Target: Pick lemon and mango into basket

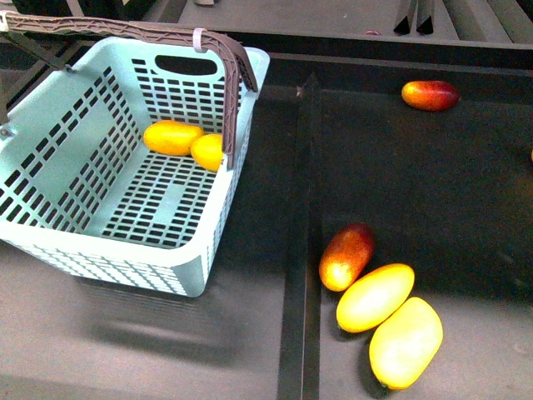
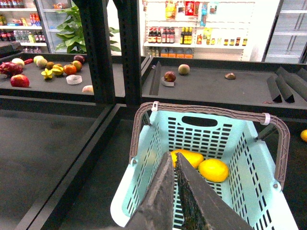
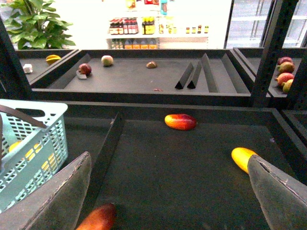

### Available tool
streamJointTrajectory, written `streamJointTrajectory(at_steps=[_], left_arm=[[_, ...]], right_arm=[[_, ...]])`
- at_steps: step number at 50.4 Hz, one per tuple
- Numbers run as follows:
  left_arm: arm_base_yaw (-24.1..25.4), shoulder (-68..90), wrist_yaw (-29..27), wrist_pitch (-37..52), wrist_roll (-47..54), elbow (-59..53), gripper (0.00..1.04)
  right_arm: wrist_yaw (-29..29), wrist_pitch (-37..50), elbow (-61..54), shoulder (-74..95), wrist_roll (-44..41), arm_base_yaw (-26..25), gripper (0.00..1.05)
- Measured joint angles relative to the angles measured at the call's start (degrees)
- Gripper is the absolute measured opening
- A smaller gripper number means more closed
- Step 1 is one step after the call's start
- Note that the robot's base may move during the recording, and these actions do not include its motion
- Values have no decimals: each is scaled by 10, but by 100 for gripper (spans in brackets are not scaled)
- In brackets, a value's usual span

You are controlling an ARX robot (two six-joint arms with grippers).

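The light blue basket (image 1: 125,250) sits in the upper left of the front view, on the dark desk (image 1: 250,350); its brown handle (image 1: 233,92) arches over the top; inside, near the far right corner, the long yellow-orange mango (image 1: 171,137) lies touching the rounder yellow lemon (image 1: 207,151); in the left wrist view both fruits show in the middle of the basket, just past the left pincer (image 2: 174,160), whose two dark fingers (image 2: 160,196) are pressed together with nothing between them; the right pincer (image 3: 168,191) has its fingers (image 3: 276,191) far apart, at the lower corners of its own view, holding nothing; in the lower right of the front view a red and yellow mango (image 1: 346,255) touches a pale yellow fruit (image 1: 376,297), and another yellow fruit (image 1: 406,342) lies against that one; one more red mango (image 1: 430,95) lies alone in the upper right, well apart from the rest.
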Motion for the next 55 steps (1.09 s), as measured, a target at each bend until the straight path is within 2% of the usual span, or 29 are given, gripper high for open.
streamJointTrajectory(at_steps=[4,6,36,48,55], left_arm=[[0,-67,0,-85,0,0,3],[0,-88,0,-97,0,0,3],[0,-100,0,-102,0,0,4],[0,-100,0,-102,0,0,47],[0,-100,0,-102,0,0,82]], right_arm=[[0,0,0,0,0,0,96],[0,0,0,0,0,0,96],[0,0,0,0,0,0,96],[0,0,0,0,0,0,96],[0,0,0,0,0,0,96]])
